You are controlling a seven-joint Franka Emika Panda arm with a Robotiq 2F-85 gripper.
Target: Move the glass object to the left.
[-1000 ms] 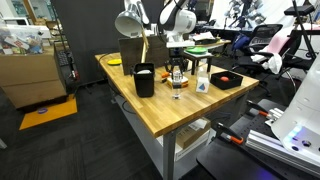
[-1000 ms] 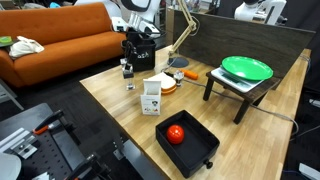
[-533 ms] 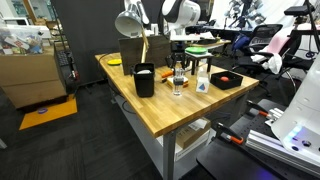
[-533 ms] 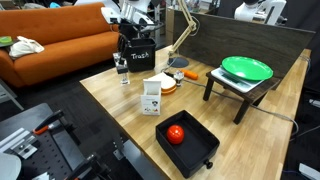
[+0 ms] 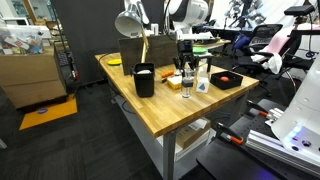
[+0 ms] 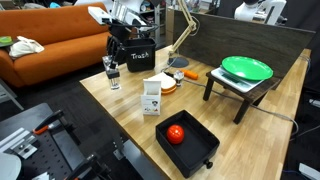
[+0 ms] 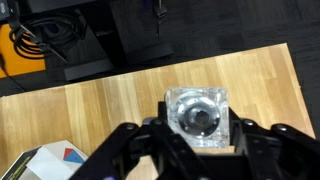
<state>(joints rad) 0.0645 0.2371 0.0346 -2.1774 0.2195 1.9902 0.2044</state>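
The glass object (image 7: 197, 112), a small clear glass with a dark band round its middle, sits between my gripper's (image 7: 197, 138) two black fingers in the wrist view, over the wooden table near its edge. My gripper (image 6: 113, 62) is shut on the glass (image 6: 113, 78) and holds it just to the side of the black container (image 6: 137, 58). In an exterior view the gripper (image 5: 187, 62) holds the glass (image 5: 187, 88) above the table.
A white box (image 6: 152, 97) and a flat orange block (image 6: 168, 86) lie mid-table. A black tray (image 6: 190, 150) holds a red ball. A green plate (image 6: 246, 68) rests on a stand. The white box stands near the glass. The table edge (image 7: 150, 75) is close.
My gripper has carried the glass sideways away from the front of the black container toward the table's edge. Nothing else has moved.
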